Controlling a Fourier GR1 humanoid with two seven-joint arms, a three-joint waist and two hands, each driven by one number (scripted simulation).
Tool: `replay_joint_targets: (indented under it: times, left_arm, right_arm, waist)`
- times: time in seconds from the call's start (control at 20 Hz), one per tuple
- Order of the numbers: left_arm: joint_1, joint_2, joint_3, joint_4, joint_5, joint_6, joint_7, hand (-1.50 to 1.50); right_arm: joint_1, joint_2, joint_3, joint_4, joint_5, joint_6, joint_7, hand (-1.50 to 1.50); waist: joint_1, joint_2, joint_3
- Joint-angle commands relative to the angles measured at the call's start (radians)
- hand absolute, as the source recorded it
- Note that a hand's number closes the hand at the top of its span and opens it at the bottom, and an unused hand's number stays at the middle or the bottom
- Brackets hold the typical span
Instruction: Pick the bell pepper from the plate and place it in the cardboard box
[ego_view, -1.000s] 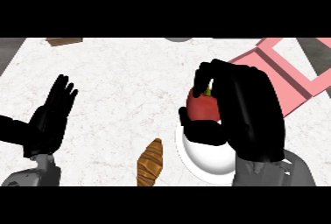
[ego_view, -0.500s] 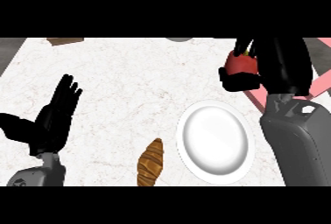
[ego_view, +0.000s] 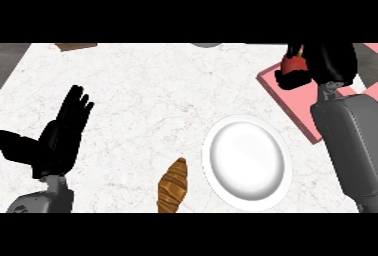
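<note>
At the upper right of the white marbled bench (ego_view: 148, 90), the robot's right hand (ego_view: 325, 62) has its black fingers curled round the red bell pepper (ego_view: 294, 64), which shows as a red patch with a dark stem end just left of the palm, held above the pink, flat-looking cardboard box (ego_view: 284, 95); whether the pepper touches the box's surface cannot be told from this view. The box lies tilted along the bench's right side, partly hidden by the grey right forearm (ego_view: 351, 135) that runs up from the lower right corner. Near the middle right lies the round white plate (ego_view: 246, 157), bare, just beside the box's lower edge. Left of the plate, close to the lower edge of the view, lies a brown, ridged croissant (ego_view: 172, 186), near the plate but not touching it. Well apart on the left, the robot's left hand (ego_view: 63, 137) rests with straight fingers pointing up and thumb spread to the side, holding nothing. A brown object (ego_view: 75, 47) and a grey one (ego_view: 207, 45) peek in at the top edge, too cut off to identify
</note>
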Motion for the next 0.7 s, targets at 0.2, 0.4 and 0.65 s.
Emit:
replay_joint_targets:
  times: [0.2, 0.4, 0.65]
  left_arm:
    - [-0.004, -0.008, -0.007, 0.003, -0.016, 0.011, -0.011, 0.0]
    - [0.004, -0.016, -0.021, -0.031, -0.017, 0.016, 0.015, 0.0]
    - [-0.006, 0.011, 0.003, -0.032, 0.004, -0.011, 0.008, 0.0]
  right_arm:
    - [-0.025, -0.112, 0.017, 0.306, 0.035, 0.221, -0.059, -1.5]
    - [-0.076, -0.108, -0.09, 0.485, -0.03, 0.053, -0.217, -1.5]
    - [-0.091, -0.027, -0.156, 0.426, -0.086, -0.22, -0.306, -1.5]
  waist:
    - [0.008, 0.004, 0.0]
    - [0.008, 0.002, 0.001]
    - [0.011, 0.003, 0.002]
